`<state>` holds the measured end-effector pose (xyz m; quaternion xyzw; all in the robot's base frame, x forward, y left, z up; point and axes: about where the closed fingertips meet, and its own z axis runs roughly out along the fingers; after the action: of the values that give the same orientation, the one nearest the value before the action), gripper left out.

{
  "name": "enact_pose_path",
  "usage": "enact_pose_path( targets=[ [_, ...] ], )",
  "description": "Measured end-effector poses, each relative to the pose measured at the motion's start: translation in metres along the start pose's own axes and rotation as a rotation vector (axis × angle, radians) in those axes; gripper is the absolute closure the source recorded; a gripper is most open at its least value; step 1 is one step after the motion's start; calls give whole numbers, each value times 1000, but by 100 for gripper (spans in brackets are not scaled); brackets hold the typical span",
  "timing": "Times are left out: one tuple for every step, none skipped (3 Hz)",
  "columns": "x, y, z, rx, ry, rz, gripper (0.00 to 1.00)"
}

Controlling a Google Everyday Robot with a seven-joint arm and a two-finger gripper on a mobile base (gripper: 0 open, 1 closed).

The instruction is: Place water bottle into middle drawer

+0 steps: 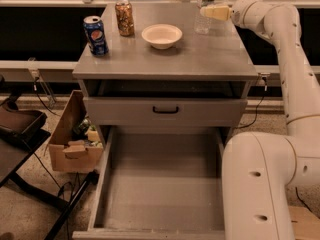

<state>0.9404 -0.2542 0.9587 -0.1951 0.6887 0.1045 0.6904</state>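
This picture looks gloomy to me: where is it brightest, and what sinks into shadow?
Camera view: dim warm light, brightest on the cabinet top; the slot under it is black; the middle drawer floor is dull grey; the clear water bottle looks faint at the back, the gripper beside it.

I see speckled floor (25, 209), dim light, grey cabinet (210, 54) w/ cardboard box (62, 134) beside it; gripper (207, 12) over cabinet's back-right corner.

A blue Pepsi can (95, 34) and a gold-brown can (124, 18) stand on the cabinet top (200, 56), with a white bowl (161, 35) to their right. The gripper (207, 11) hangs at the back right. An open cardboard box (67, 146) sits on the floor, left.
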Motion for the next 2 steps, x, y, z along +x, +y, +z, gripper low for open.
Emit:
enact_pose_path(
  targets=[
    [3,16,18,-5,18,27,0],
    [7,28,31,-15,30,37,0]
  ],
)
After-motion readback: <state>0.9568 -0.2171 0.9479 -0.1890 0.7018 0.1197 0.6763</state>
